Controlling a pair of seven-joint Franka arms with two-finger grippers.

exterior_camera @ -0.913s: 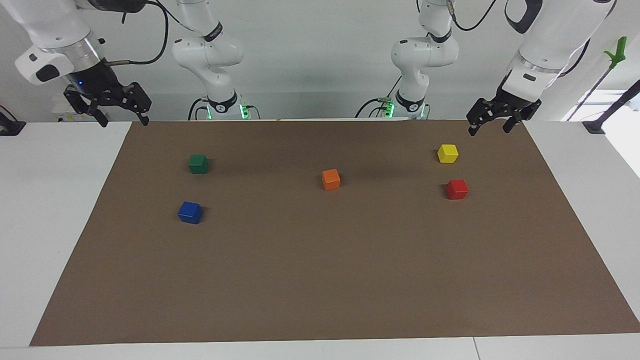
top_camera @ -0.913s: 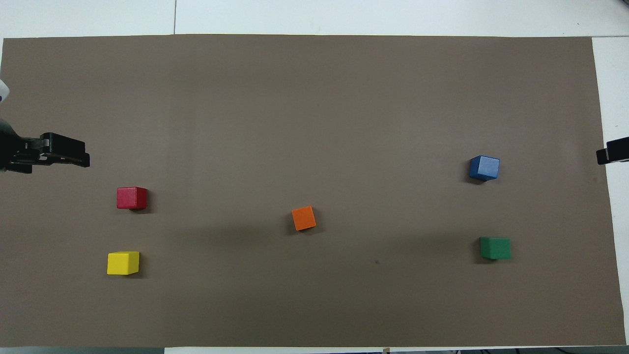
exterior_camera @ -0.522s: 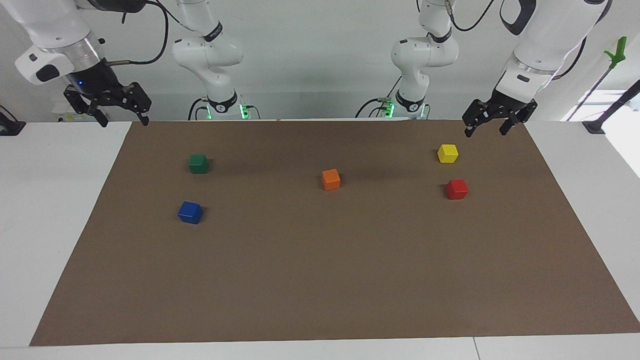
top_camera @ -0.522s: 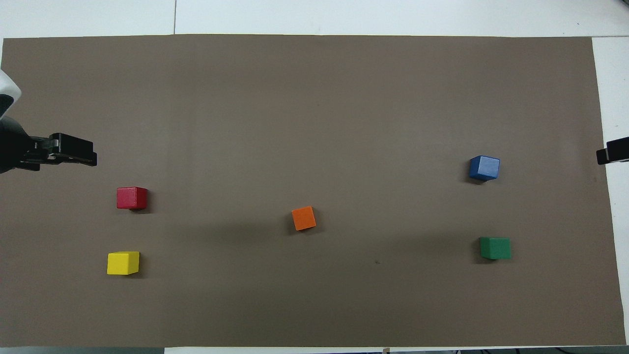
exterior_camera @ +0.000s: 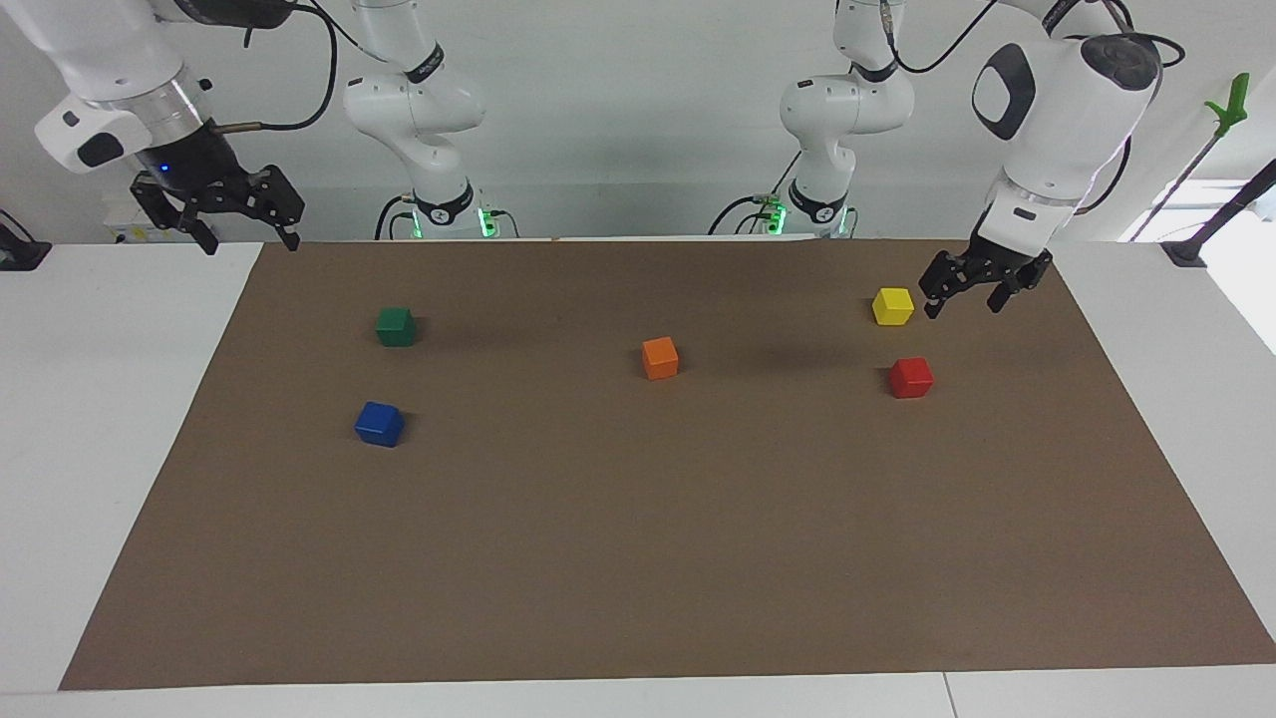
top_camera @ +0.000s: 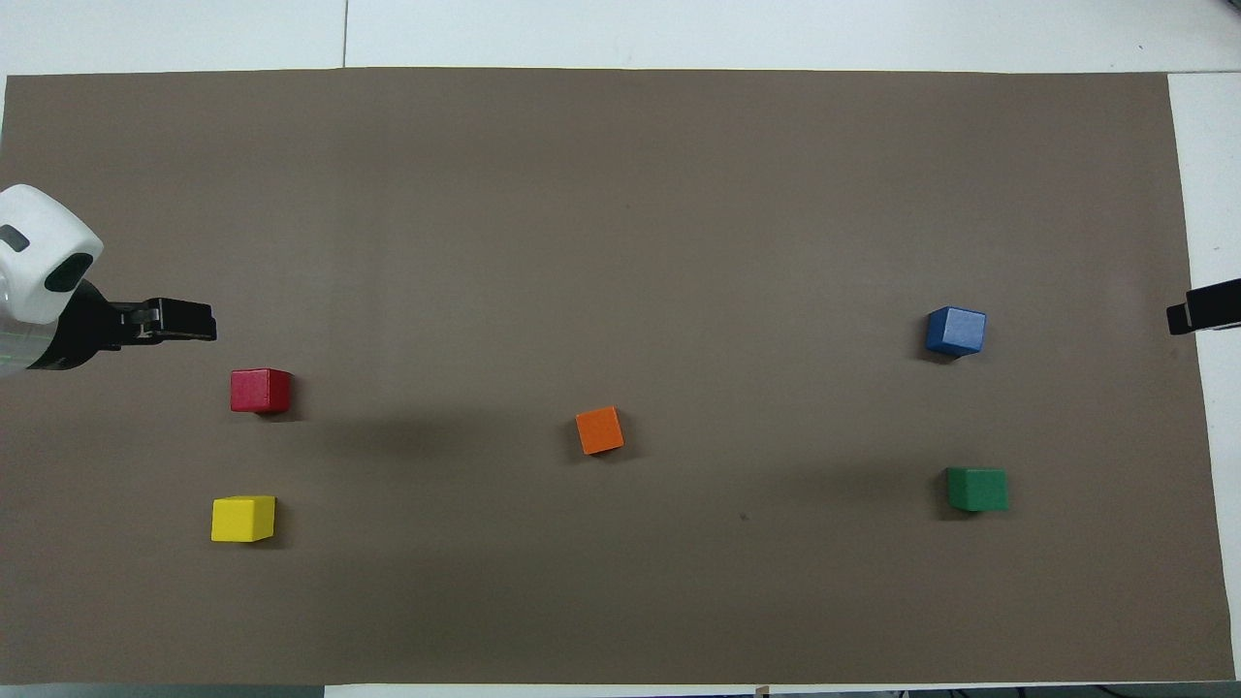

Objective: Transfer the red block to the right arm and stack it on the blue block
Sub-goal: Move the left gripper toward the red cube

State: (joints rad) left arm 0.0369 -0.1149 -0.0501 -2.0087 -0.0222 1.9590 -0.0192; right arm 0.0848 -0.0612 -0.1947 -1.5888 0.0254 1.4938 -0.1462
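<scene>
So there's a brown mat (exterior_camera: 638, 558) on a white table (exterior_camera: 100, 449) with five cubes spread out, none touching each other. Going across the facing view: the right gripper (exterior_camera: 244, 231) hangs in the air over the mat's corner at the right arm's end, fingers spread apart and holding nothing, the arm just waiting there. Then the green block (exterior_camera: 396, 326), and the blue block (exterior_camera: 380, 424) a bit farther from the robots than it. The orange block (exterior_camera: 660, 358) sits about mid-table, well apart from everything. Toward the left arm's end you get the yellow block (exterior_camera: 893, 306) and the red block (exterior_camera: 911, 377), the red one farther from the robots than the yellow. The left gripper (exterior_camera: 962, 301) is up in the air nearest the red block, fingers released and empty. The red block lies flat on the mat, near the fingers but clearly not between them and not touched; nothing sits between it and the gripper, though the yellow block is a close neighbour. Compared with a moment ago, the left gripper has come down and in over the mat toward those two cubes; the blocks haven't budged and the right gripper has barely moved.
</scene>
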